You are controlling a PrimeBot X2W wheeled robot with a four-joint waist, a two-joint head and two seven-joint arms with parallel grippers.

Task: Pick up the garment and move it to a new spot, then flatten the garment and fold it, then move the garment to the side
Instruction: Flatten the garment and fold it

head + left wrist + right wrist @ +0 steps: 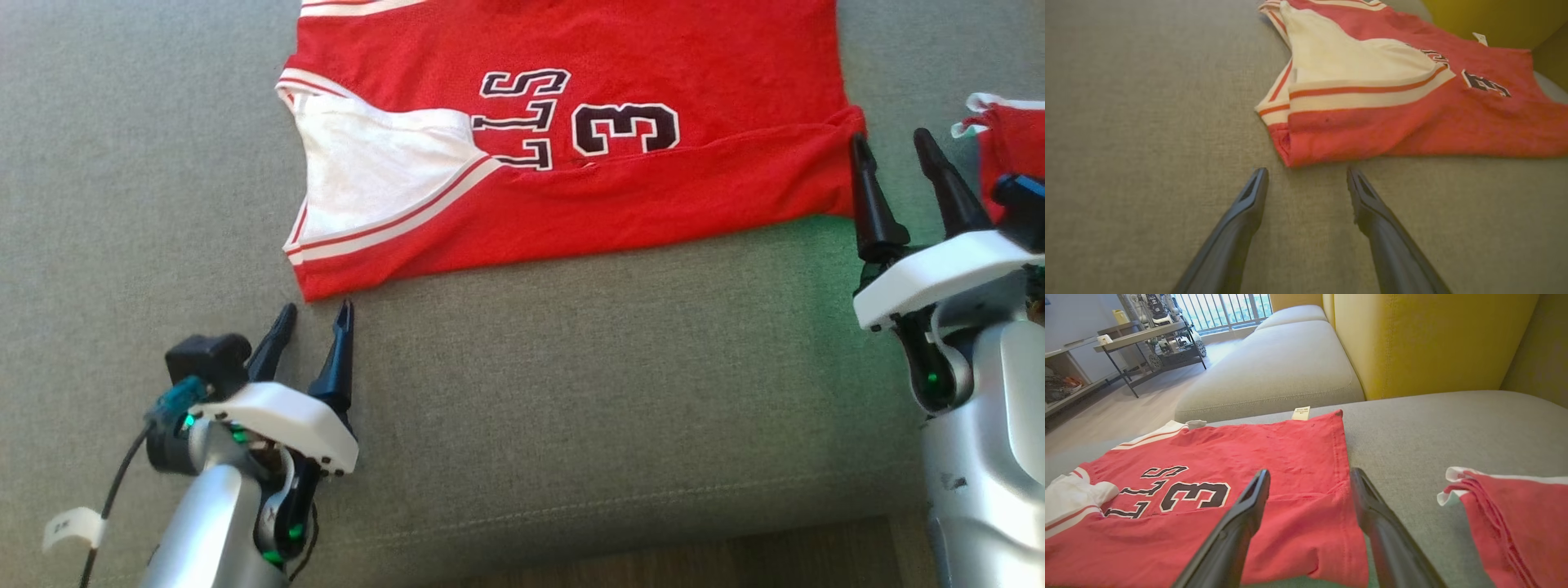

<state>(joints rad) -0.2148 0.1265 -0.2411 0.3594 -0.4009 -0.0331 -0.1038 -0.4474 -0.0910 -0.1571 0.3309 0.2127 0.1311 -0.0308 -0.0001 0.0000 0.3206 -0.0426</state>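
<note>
Nearest to the robot, just short of the garment's near edge, the left hand (317,307) hovers over the grey sofa cushion (571,408) with its two fingers spread wide and nothing between them, the tips just beside the garment's near-left corner. The right hand (889,136) stands at the near-right corner, equally wide open and empty, with one finger over the hem corner in the right wrist view. The garment (694,196), a red jersey with white trim, lies flat on the cushion with its near strip doubled over the body. This looks like a first fold already laid, with more folding and the move aside to come. The risks start at those two corners. A finger drawn back low could catch the soft doubled edge and flip it open. A pinch taken too shallow might lift only the top layer, so the fold slides apart when carried. Just right of the garment lies a second red piece of clothing (1016,147), near enough to the right hand that a wide reach could drag it along or grab it by mistake. At the garment's far edge a small label (1300,413) sticks out, and beyond it rises the yellow backrest (1433,339). A push too far that way could bunch the cloth against it.
</note>
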